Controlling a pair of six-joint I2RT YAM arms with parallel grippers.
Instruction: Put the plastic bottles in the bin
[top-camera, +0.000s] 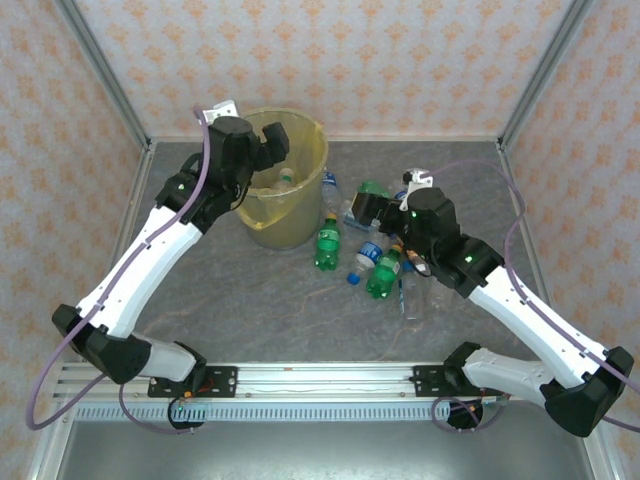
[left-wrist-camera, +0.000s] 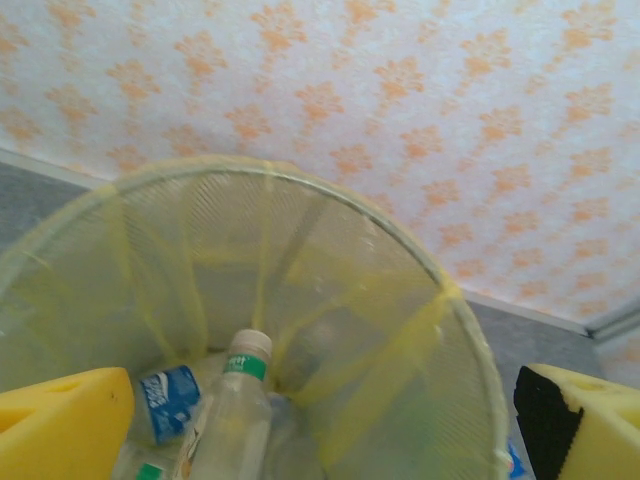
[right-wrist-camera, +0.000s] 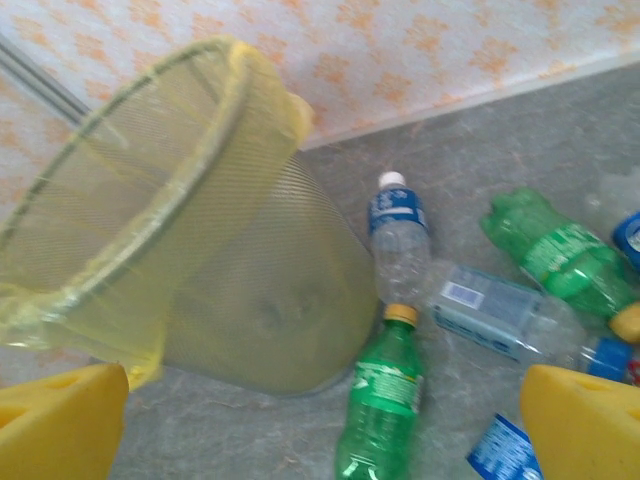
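The left end effector (top-camera: 275, 140) hung over the mouth of the yellow-lined bin (top-camera: 310, 135), its foam pads spread wide with nothing between them. Directly beneath it in the left wrist view, a clear bottle with a white cap (left-wrist-camera: 235, 400) and a blue-labelled bottle (left-wrist-camera: 168, 400) lay in the bottom of the bin. This suggested the drop step on that side was done and the arm was free for another pick. The right end effector (top-camera: 365, 208) was also spread and empty, poised high over the cluster of bottles on the table (top-camera: 260, 310) just right of the bin. In its wrist view, a green bottle with a yellow cap (right-wrist-camera: 383, 390) lay between the pads' lines, nearest of all. A clear blue-labelled bottle (right-wrist-camera: 400, 240) lay beyond it against the bin wall, and a second green bottle (right-wrist-camera: 555, 250) lay off to the right. The next move probably called for the right arm to descend and close across the nearest green bottle's body, square to its length so the round plastic would not squirt out.
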